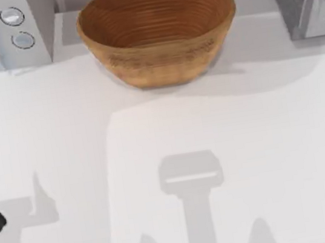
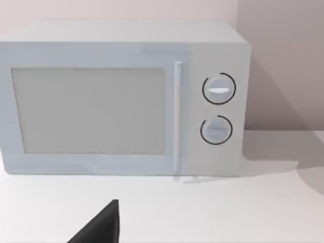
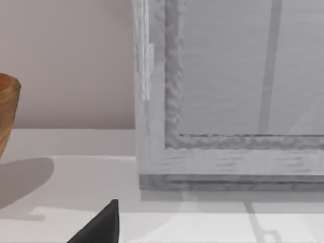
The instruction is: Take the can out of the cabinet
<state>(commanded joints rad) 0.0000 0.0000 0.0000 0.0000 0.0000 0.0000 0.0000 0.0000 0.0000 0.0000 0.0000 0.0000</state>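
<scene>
One wooden bowl [image 1: 158,30]; one microwave [image 2: 121,98]; one grey cabinet [image 3: 228,96]

The table [image 1: 151,129] is plain white, crossed by soft grey shadows. At the far middle sits a bowl [image 1: 158,30] of warm orange-brown wood, ringed with fine horizontal ridges. At the far left, the microwave [image 2: 121,96] is pale bluish white, with a light grey door panel and two dark-outlined round dials. At the far right, the cabinet [image 3: 228,101] is mottled grey. The wall [image 3: 66,61] is pinkish beige.

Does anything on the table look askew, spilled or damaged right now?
Nothing stands out. The wooden bowl sits upright at the back, the microwave stands square with its door shut, and the cabinet at the back right looks intact.
</scene>
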